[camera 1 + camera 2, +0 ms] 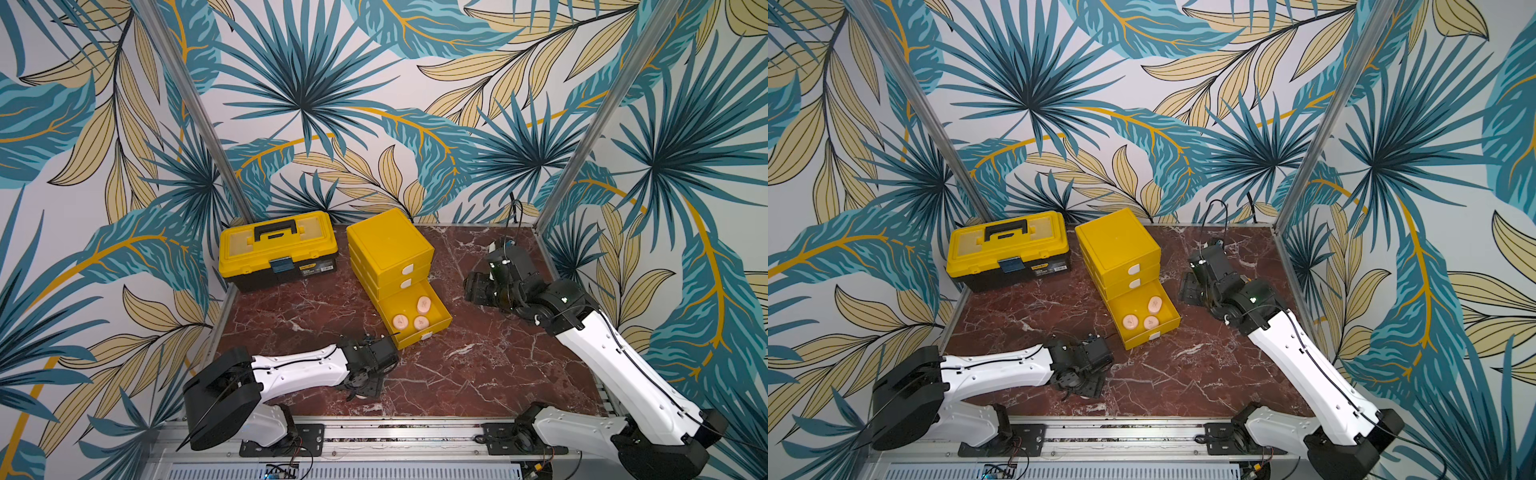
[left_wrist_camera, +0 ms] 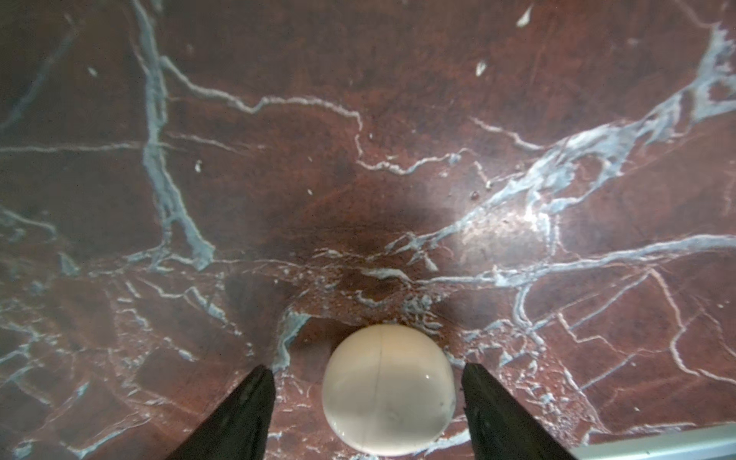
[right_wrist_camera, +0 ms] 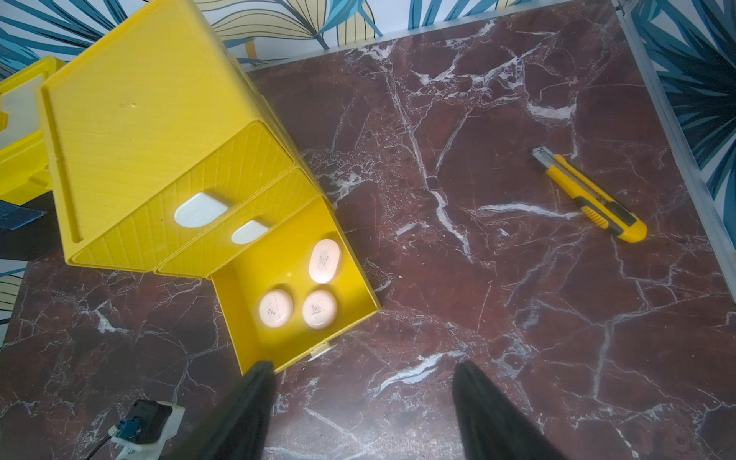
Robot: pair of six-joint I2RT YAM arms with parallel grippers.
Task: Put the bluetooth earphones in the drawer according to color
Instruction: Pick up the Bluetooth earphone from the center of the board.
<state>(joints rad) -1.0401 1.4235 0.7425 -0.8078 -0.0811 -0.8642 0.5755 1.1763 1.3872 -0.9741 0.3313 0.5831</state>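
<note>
Robot lab test cell, staged as a booth. L arm (image 1: 299, 365) + R arm (image 1: 623, 365) are bolted to an alu rail (image 1: 395, 436) at the front edge of a small table (image 1: 457, 374) w/ red marble-look top. Alu posts (image 1: 195, 112) frame it; walls (image 1: 374, 104) are flat panels w/ printed palm-leaf pattern, i.e. a backdrop. Bare circuit board (image 1: 279, 471) + loose wires sit below the rail, by a vent grille (image 1: 374, 471). Props on the top: toolbox (image 1: 276, 249), drawer chest (image 1: 386, 241), knife (image 3: 589, 195), all yellow workshop-type items
</note>
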